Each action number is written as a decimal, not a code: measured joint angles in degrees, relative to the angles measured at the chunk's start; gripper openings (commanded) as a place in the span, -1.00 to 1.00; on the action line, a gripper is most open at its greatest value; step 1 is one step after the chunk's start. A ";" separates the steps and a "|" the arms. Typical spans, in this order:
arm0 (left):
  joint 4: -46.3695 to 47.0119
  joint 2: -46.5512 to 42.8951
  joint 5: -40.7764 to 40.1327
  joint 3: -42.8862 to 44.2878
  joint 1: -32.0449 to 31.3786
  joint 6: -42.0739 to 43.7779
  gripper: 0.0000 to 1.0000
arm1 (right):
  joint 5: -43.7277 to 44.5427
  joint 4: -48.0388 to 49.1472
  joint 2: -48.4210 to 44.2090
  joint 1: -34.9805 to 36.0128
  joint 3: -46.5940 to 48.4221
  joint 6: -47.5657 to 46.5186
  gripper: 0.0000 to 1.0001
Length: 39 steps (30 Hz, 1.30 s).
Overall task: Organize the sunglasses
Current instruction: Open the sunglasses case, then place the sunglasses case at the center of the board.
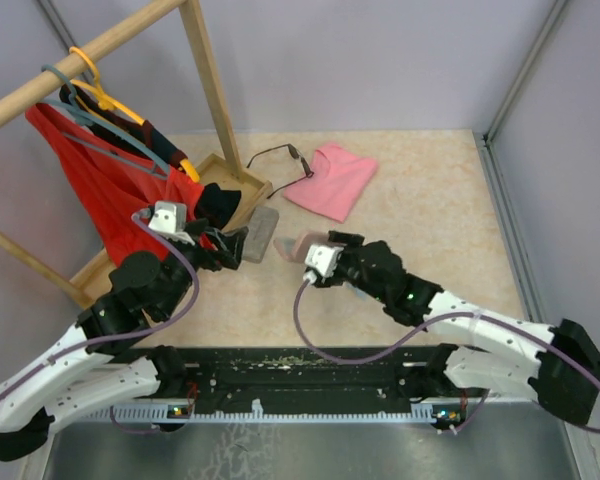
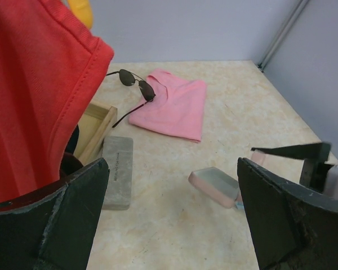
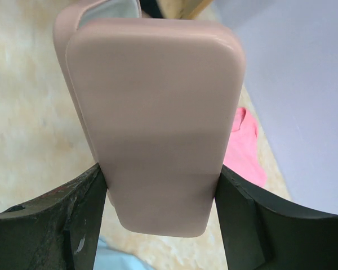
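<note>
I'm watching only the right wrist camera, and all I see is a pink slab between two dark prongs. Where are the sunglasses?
Observer: That slab is a pink case in the right claw. One pair of sunglasses lies farther back on the table, at the edge of a folded pink cloth.
Operator: And the other arm?
Observer: The left claw hangs open and empty; a closed grey case lies on the table just ahead of it.
</note>
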 measured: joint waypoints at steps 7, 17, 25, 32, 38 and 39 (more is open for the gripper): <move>-0.72 -1.68 -2.25 -1.46 0.00 0.76 1.00 | 11.93 9.09 14.01 4.70 -4.02 -20.13 -1.00; -0.76 -2.47 -2.60 -3.21 0.00 1.49 1.00 | 25.33 31.80 32.41 8.28 -5.66 -39.87 -1.00; -0.74 -3.02 -2.54 -4.02 0.00 1.49 1.00 | 28.63 42.18 44.39 9.92 -5.55 -45.38 -1.00; -0.72 -3.10 -2.01 -4.28 0.00 1.49 1.00 | 29.70 46.64 47.56 11.78 -5.55 -45.44 -0.78; -0.72 -3.23 -1.97 -4.96 0.00 1.44 1.00 | 30.10 47.84 48.41 12.00 -6.10 -44.85 -0.32; -0.72 -3.30 -1.97 -4.98 0.00 1.44 1.00 | 30.12 47.95 48.41 12.00 -6.34 -44.78 -0.18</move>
